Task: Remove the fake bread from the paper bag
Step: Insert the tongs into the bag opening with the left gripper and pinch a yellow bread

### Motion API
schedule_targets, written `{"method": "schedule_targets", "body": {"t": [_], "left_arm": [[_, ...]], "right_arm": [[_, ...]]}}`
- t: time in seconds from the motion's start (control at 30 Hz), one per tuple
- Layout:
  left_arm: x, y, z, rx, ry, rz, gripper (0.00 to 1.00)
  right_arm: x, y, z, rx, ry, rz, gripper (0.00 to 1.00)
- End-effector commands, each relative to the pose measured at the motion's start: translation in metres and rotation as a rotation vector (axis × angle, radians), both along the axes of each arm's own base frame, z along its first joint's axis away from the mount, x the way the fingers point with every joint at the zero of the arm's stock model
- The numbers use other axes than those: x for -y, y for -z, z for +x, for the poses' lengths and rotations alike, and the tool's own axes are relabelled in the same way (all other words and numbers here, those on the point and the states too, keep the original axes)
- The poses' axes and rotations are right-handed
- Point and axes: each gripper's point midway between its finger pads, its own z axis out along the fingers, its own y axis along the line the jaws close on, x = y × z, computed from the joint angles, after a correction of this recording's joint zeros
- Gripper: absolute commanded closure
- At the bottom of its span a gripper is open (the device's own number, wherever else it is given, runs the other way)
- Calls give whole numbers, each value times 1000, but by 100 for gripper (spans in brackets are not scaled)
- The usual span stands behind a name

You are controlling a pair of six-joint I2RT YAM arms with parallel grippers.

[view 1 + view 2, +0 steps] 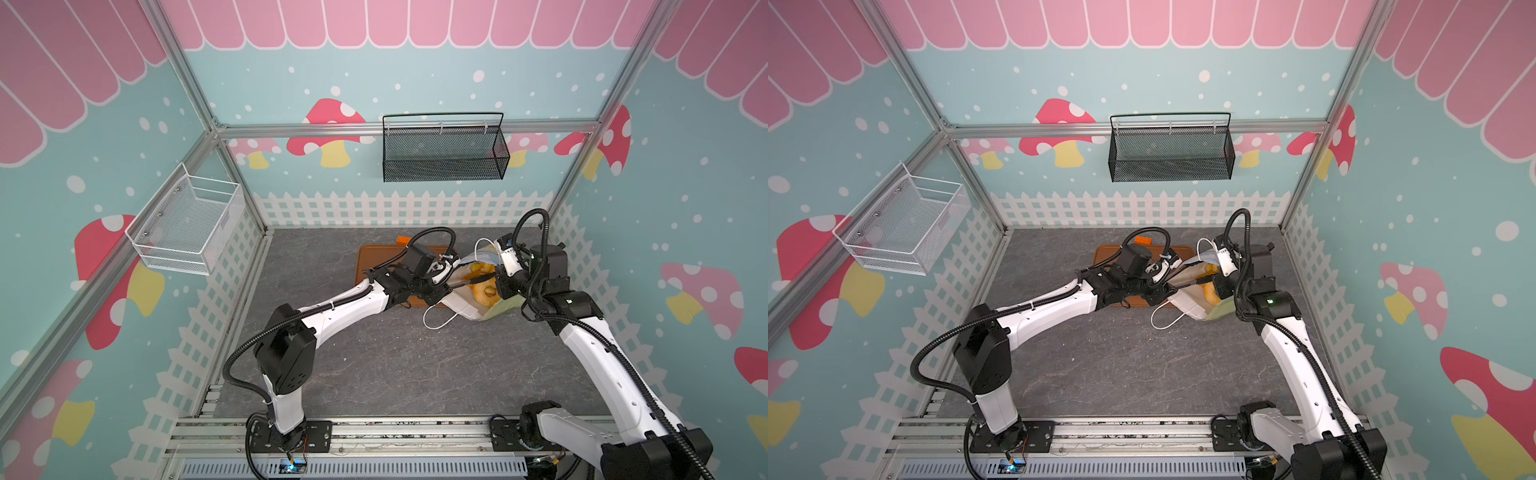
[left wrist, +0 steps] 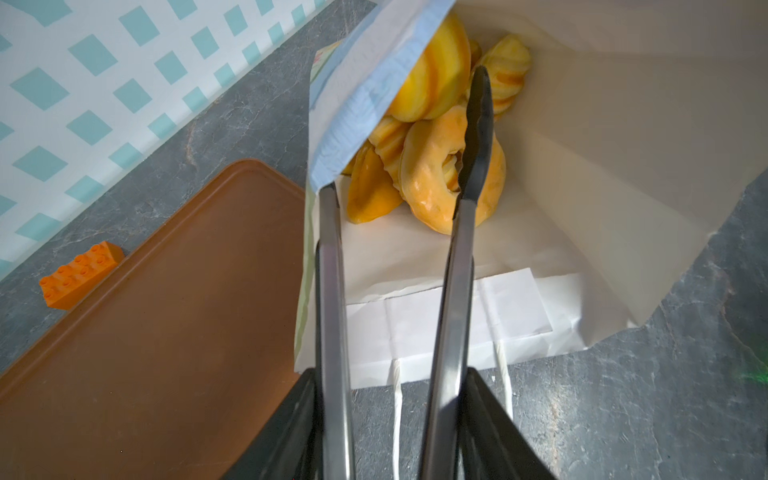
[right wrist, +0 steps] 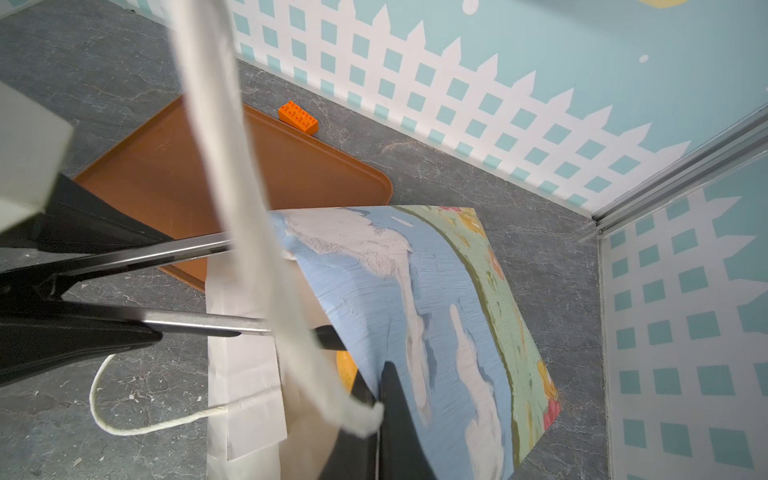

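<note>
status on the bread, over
left gripper on tongs, one tip over the doughnut. right gripper shut on bag flap, holding it up. bread in bag. flap hides other tip.

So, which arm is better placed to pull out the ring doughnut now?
Left: its jaws hold tongs reaching into the paper bag, one tip over the ring doughnut. The right jaws pinch the bag's upper panel up.

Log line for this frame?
phase: tongs inside paper bag | left gripper: holding tongs, tip at doughnut | right gripper: shut on bag's top panel, lifted | tray: no bread
</note>
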Motion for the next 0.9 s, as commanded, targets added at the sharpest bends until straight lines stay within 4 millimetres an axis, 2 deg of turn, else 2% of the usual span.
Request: {"method": "schedule_targets", "body": {"t": [0.0, 0.33, 0.6, 0.87], "left_arm": [[11, -3, 8, 33, 50, -1, 49], [20, 0, 13, 56, 95, 4, 48], [18, -1, 23, 66, 60, 3, 48], [28, -5, 20, 78, 127, -26, 47]], "right_arm": [[-9, -12, 1, 24, -49, 2, 100], [-14, -3, 4, -6, -85, -8, 100], [-14, -1, 4, -11, -94, -23, 100], [-18, 5, 6, -26, -113, -22, 100]]}}
